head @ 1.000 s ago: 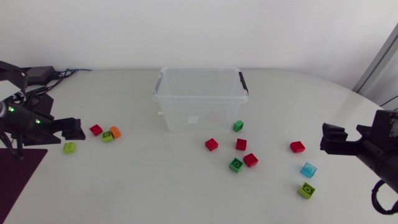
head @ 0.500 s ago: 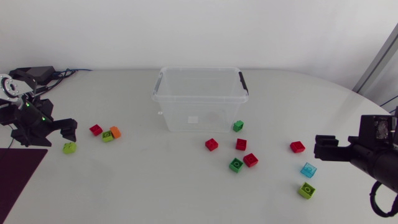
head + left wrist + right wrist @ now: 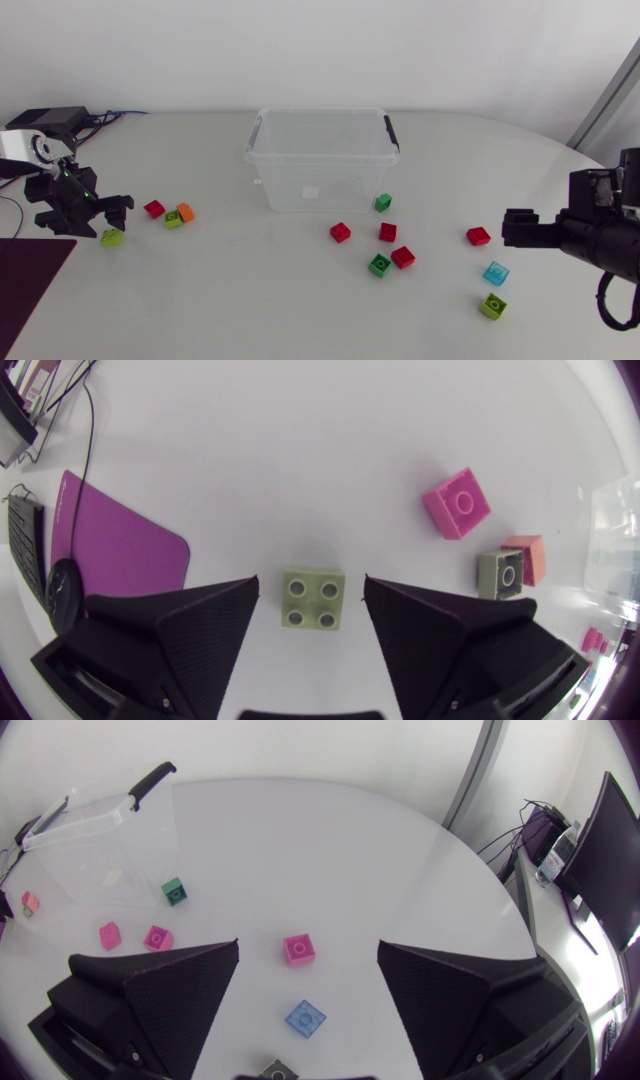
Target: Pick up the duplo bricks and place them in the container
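Left gripper [image 3: 310, 592]: fingers spread apart, empty, set low over the table's left side and straddling the lime brick [image 3: 313, 598], which lay flat, studs up, between them and touched neither. Spread judged wide enough to clear both flanks before closing; the brick sat roughly square to the fingers, so its flat sides faced them. Right gripper [image 3: 514, 228]: fingers also apart, nothing held, poised over the table's right side and aimed at the red brick [image 3: 478, 236] just ahead of it; no contact, judged an approach. Container [image 3: 300, 185]: clear tub, black handles, open top, at the back middle of the table, well apart from both grippers; no brick seen inside. Loose stock, all on the table: red piece [image 3: 154, 208] near the left gripper, then an orange brick [image 3: 186, 212] touching a second lime one [image 3: 174, 218]; green brick [image 3: 383, 203] just beside the container's front right corner; middle cluster [image 3: 388, 232] of three red and one green, near one another in front of the container; cyan brick [image 3: 496, 272] and a lime-green brick [image 3: 492, 306] near the right arm. Mat [image 3: 30, 290]: dark purple, at the left front edge, beside the left gripper. Status: nothing placed yet; first grasps pending on both sides, each arm apparently assigned the bricks nearest it.
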`<state>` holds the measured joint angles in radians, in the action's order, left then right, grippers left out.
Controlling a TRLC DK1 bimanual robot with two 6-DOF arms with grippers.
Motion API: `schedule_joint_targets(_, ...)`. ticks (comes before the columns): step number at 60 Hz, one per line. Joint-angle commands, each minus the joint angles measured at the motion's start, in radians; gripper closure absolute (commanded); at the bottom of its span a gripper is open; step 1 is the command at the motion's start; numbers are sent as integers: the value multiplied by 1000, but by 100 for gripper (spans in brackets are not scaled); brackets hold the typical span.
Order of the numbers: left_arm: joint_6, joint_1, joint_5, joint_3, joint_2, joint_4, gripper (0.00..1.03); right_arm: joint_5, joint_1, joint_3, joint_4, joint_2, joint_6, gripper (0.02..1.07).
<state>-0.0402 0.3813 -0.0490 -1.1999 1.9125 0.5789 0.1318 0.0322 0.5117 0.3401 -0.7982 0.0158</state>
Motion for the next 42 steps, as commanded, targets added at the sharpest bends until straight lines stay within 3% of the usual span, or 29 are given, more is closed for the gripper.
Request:
schedule_joint_targets(1, 36, 2, 15, -18, 22, -19, 47, 2, 23, 50, 36, -45, 29, 7)
schedule_joint_targets(8, 39, 2, 34, -17, 37, -25, 56, 0, 64, 97, 76, -87, 42, 7)
schedule_joint_targets(20, 31, -4, 32, 0, 46, -19, 59, 0, 103, 131, 102, -167, 61, 7)
schedule_joint_targets(23, 25, -1, 32, 3, 49, -17, 64, -1, 112, 129, 94, -191, 81, 7)
schedule_joint_targets(31, -27, -7, 32, 22, 49, -11, 69, -52, 166, 162, 106, -354, 171, 7)
schedule_joint_targets(42, -113, -41, 47, 76, -113, -21, 70, -90, 158, 174, 89, -466, 254, 7)
